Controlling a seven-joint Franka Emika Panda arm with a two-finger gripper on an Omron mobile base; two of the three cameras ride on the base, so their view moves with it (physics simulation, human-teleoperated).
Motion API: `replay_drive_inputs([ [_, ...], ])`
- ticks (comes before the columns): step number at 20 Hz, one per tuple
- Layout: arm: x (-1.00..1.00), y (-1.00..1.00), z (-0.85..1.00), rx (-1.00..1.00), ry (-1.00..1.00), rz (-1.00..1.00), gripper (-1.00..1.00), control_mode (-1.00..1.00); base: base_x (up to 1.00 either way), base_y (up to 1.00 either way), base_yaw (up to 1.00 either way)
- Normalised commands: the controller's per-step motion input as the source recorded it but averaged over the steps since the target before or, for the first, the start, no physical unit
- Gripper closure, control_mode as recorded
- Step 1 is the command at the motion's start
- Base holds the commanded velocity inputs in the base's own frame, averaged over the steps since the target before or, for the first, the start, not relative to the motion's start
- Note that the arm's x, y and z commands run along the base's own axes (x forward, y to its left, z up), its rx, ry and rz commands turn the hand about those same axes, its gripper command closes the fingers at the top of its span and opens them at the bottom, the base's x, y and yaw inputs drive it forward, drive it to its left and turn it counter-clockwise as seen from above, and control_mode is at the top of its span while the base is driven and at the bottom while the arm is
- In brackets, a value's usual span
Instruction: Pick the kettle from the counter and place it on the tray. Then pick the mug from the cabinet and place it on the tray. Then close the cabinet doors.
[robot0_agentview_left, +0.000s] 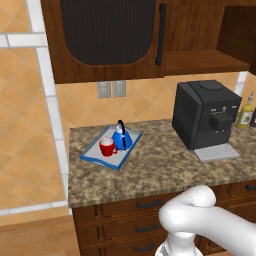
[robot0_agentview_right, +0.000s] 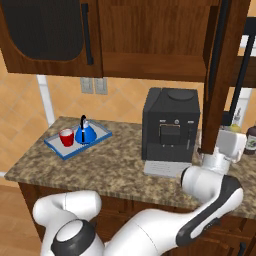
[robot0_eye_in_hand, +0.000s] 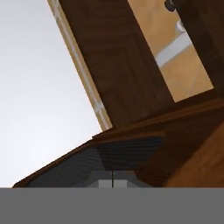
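Centrally, kettle and mug sit on the tray — touching. Gripper fingers pressed together — against the right cabinet door.

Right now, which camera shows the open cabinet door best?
The right base view: the open door stands edge-on, with the arm reaching up behind its lower end. The hand view shows its ribbed panel close up. The left base view cuts it off.

Gripper visible — at the lower end of the open cabinet door.
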Motion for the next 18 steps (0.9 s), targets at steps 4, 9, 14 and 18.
replay_drive_inputs([
  [4,-0.18,0.31,0.38,-0.29,0.00,-0.01,1.00,-1.00,0.00,0.00,0.00],
  [9,-0.35,0.35,0.47,-0.22,-0.02,0.00,1.00,-1.00,0.00,0.00,0.00],
  [14,-0.29,0.59,0.36,-0.17,-0.07,0.00,1.00,-1.00,0.00,0.00,0.00],
  [18,-0.21,0.87,0.23,-0.17,-0.05,0.00,1.00,-1.00,0.00,0.00,0.00],
])
